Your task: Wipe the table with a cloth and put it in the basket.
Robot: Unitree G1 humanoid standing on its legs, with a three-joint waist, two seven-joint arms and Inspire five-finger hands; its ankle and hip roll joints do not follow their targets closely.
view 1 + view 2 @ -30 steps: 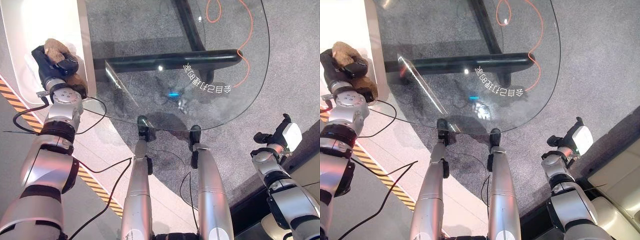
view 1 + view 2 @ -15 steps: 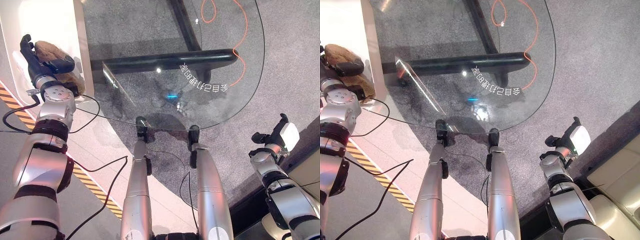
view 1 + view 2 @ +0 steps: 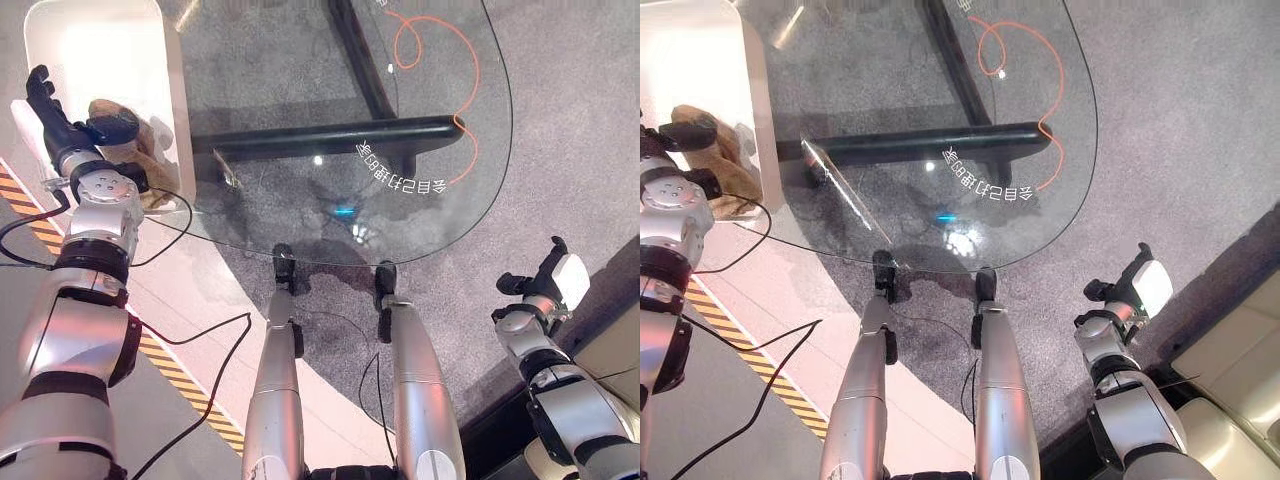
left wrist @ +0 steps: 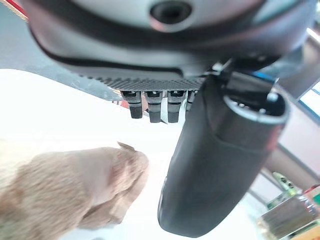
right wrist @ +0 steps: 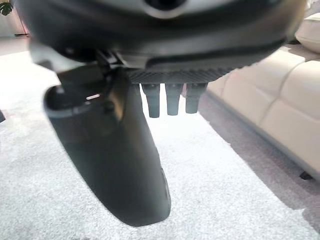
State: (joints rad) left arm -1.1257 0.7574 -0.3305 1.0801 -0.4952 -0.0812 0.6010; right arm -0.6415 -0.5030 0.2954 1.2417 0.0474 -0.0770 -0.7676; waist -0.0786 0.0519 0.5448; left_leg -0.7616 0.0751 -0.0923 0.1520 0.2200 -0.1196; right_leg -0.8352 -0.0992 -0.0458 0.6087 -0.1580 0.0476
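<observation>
- Since the left hand has its fingers spread straight with nothing pinched, the cloth looks free of it, lying in the white basket on the glass table.
- Risk, I'd guess: the thumb sits right over the cloth, so pulling away could snag it and drag it over the rim.
- Cloth is a brownish, crumpled, soft lump.
- Right hand hangs off to the side over the carpet, fingers straight and empty.

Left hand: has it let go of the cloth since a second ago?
Yes. The left hand was curled round the cloth; now its fingers are straight and the cloth lies inside the white basket, apart from them.
</observation>
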